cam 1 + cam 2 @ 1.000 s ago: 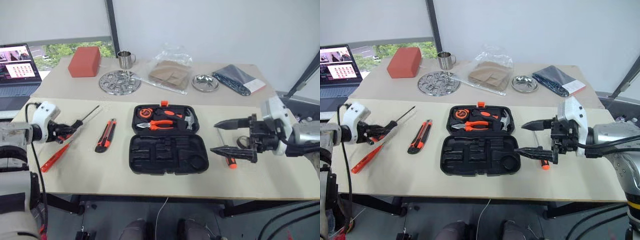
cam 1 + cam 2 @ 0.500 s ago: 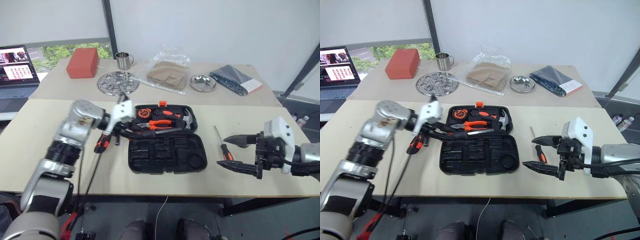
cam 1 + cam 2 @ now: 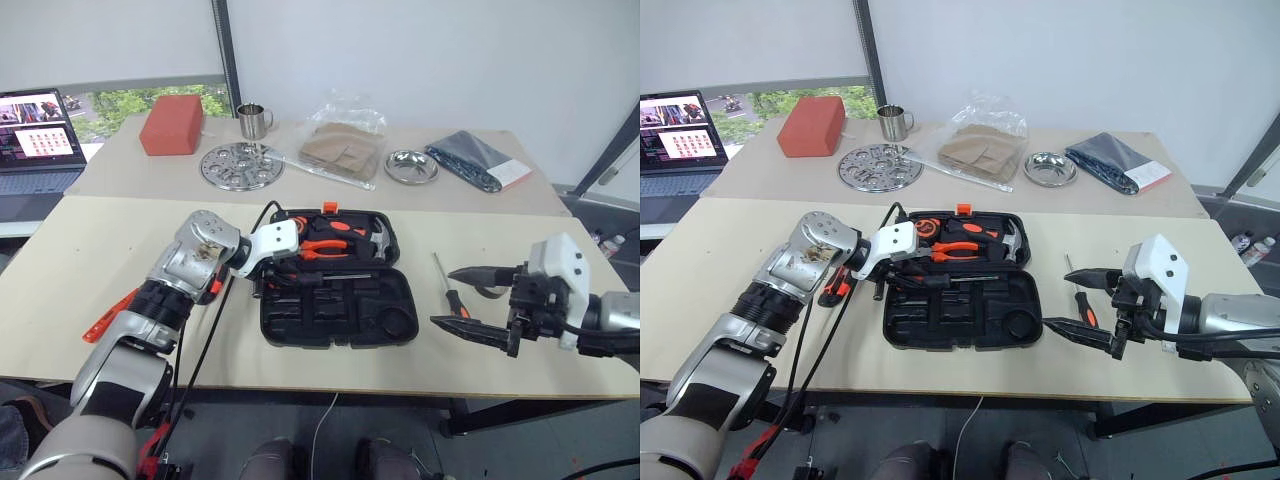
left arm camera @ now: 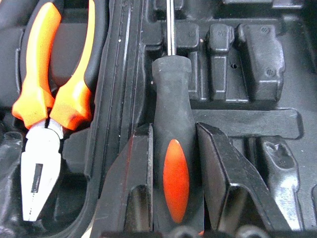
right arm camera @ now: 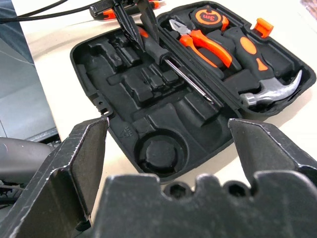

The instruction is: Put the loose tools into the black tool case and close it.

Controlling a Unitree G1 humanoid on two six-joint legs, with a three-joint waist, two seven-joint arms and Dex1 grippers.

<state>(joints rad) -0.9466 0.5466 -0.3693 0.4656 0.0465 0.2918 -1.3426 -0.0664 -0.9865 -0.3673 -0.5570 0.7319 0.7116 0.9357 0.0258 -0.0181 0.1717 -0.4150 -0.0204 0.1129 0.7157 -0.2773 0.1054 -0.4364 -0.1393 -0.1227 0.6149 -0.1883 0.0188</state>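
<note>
Left wrist view: the left gripper [image 4: 173,198] pinches the black-and-orange handle of a screwdriver [image 4: 171,148], its steel shaft running across the moulded recesses of the black tool case [image 3: 335,305], with orange-handled pliers [image 4: 49,99] seated in the adjoining half. The step in hand appears to be the placing of this screwdriver; the next move calls for lining the tool up with a matching recess, lowering it until seated, then releasing. The head views add what the wrist view lacks: the case lies open at the tabletop [image 3: 100,250] centre, the right gripper [image 3: 478,302] hangs spread and empty near a second screwdriver [image 3: 450,295] lying right of the case, and a slim red-orange screwdriver [image 3: 105,318] lies at the left. Judged: at least 2 tools remain loose, and the lid is not yet closed.
</note>
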